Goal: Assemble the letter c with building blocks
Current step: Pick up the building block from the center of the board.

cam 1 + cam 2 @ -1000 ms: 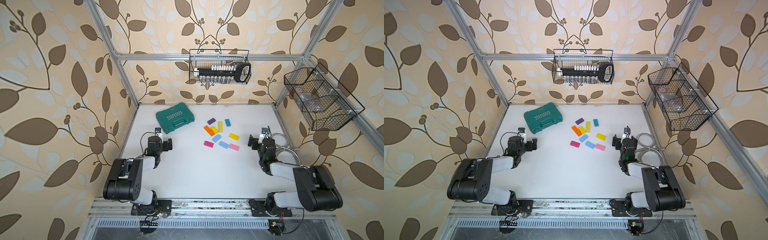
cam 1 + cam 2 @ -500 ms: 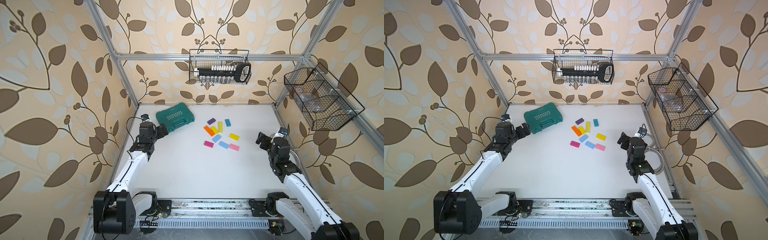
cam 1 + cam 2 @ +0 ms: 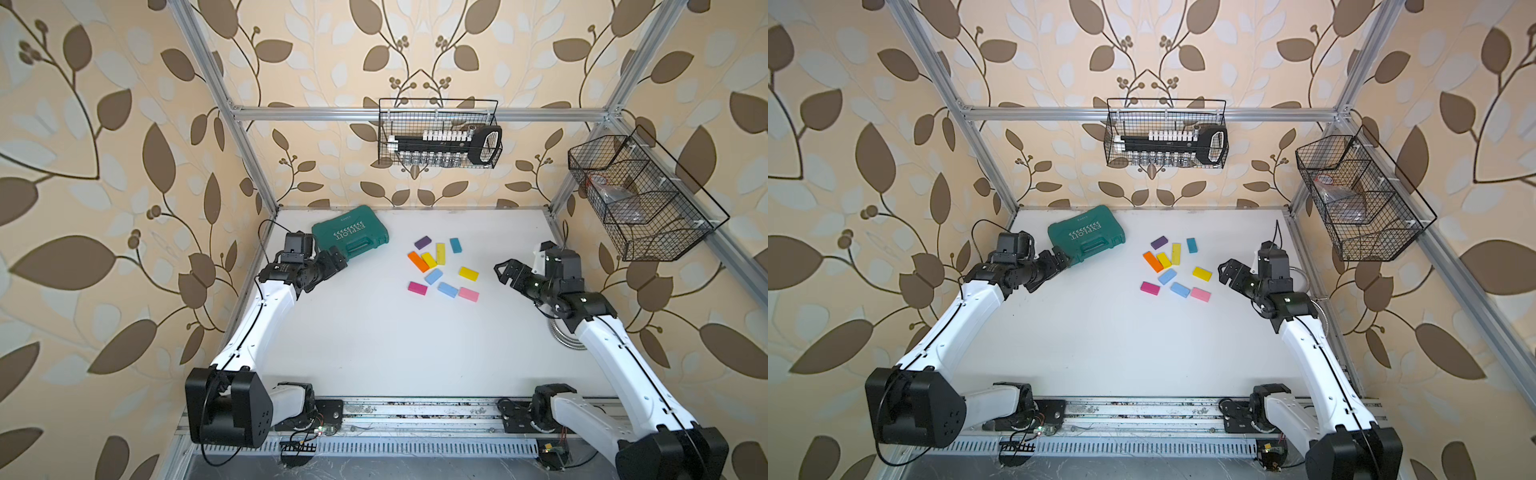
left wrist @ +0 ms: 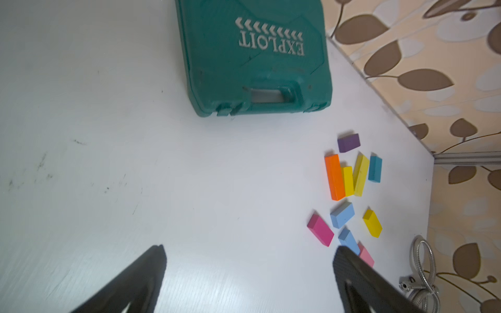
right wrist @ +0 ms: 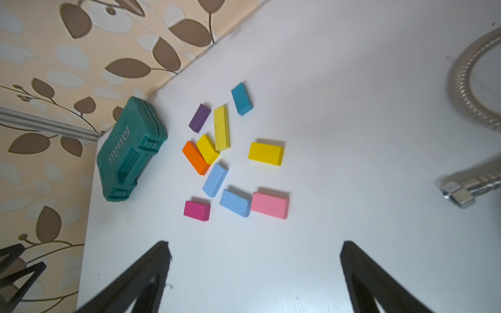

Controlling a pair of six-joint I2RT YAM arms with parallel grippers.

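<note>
While both pairs of jaws gape wide and empty, a left fingertip [image 4: 349, 264] half hides the pink block [image 4: 366, 257].

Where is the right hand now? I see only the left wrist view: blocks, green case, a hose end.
Observer: The right hand is open, just right of the lone yellow block.
Operator: The pink block is half hidden for me. Is it free?
Observer: Yes, it lies flat, nothing on it, close beside a light blue block.
Operator: And where does the hose go?
Observer: It coils in a loop beneath the right arm.
</note>
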